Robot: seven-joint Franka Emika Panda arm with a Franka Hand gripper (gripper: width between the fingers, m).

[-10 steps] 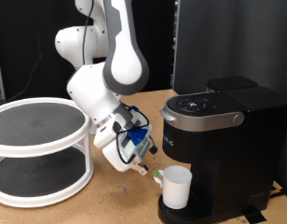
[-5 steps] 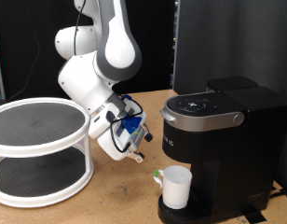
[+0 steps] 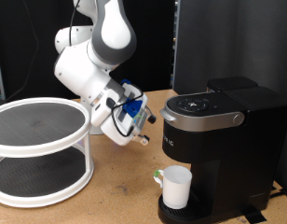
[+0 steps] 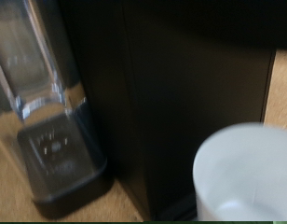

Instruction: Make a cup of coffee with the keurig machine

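Tool now higher, away from cup under keurig machine; empty, spread unclear.

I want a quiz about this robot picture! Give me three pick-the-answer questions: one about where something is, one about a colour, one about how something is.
1. Where is the cup?
A. on the round rack
B. on the drip tray of the keurig machine
C. in the end effector

2. What colour is the cup?
A. white
B. red
C. black

3. How is the machine's lid?
A. down
B. up
C. missing

Answers: 1 B, it stands under the machine's front. 2 A, plain white. 3 A, the lid lies flat; the end effector hangs apart from it.
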